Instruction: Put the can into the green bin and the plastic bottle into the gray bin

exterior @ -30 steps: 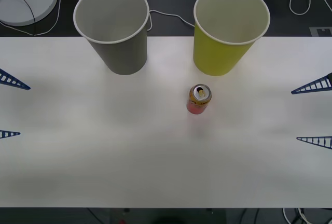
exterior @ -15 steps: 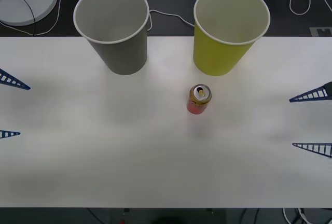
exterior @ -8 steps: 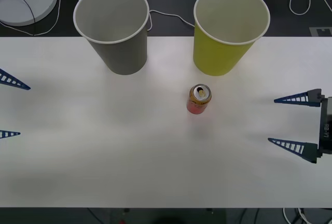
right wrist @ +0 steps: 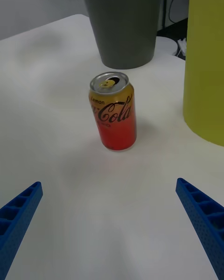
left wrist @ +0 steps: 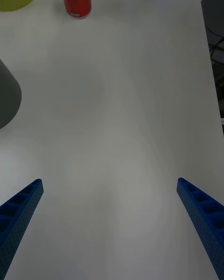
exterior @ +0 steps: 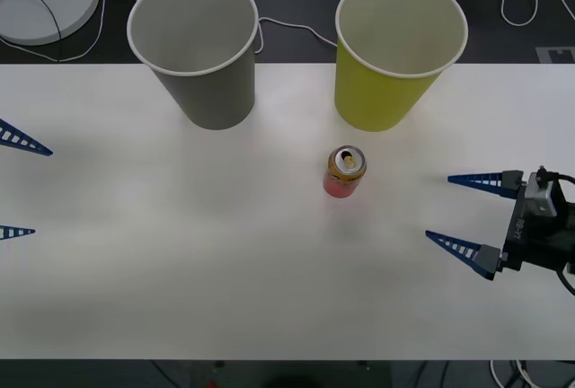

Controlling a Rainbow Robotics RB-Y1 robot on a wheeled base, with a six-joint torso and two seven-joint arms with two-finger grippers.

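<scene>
Done: nothing we can see; both bins look empty.
Can (exterior: 345, 172): upright, at 7 o'clock from the green bin (exterior: 395, 92).
Right gripper (exterior: 467, 213): spread, at 3 o'clock.
Left gripper (exterior: 13, 186): spread, idle.
Left: we judge grasp, then drop.

The right gripper (exterior: 456, 212) moves in from the table's right edge toward the can (exterior: 344, 172), fingers spread wide, its wrist now showing.

The right gripper (exterior: 462, 211) has two blue, ribbed fingers (exterior: 456, 248) tapering to sharp points, fixed to a black block with a pale grey part on top, small white lettering on its face and a black cable at its three o'clock side. The left gripper's (exterior: 16, 186) fingers are the same blue ribbed wedges.
</scene>
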